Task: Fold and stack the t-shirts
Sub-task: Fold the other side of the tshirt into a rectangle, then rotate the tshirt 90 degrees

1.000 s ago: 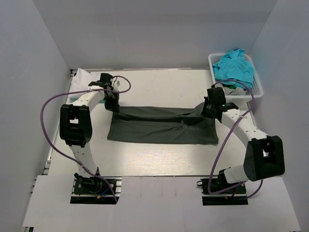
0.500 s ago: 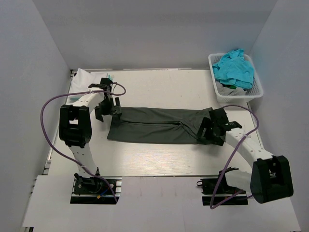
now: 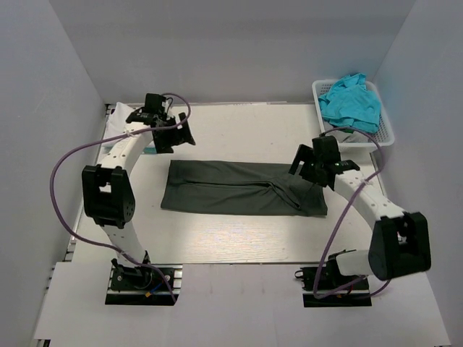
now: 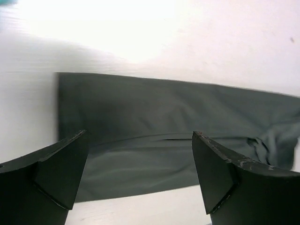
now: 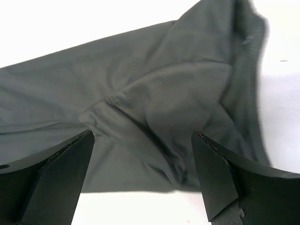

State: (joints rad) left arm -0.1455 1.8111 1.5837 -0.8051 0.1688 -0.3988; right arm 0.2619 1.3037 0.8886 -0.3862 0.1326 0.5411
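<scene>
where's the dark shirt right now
In the top view the dark shirt lies as a long strip across the middle of the table, between the left gripper beyond its far-left corner and the right gripper over its right end.

basket [image 3: 362, 147] — white plastic lattice, far right corner | table [image 3: 239, 137] — pale wood-grain top

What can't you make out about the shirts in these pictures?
White t-shirt: top view, largely hidden behind the left arm.
Turquoise t-shirts: top view, heaped in the basket; count unclear.
Dark t-shirt: each wrist view cuts one end off at the frame edge; under-layers hidden.
</scene>
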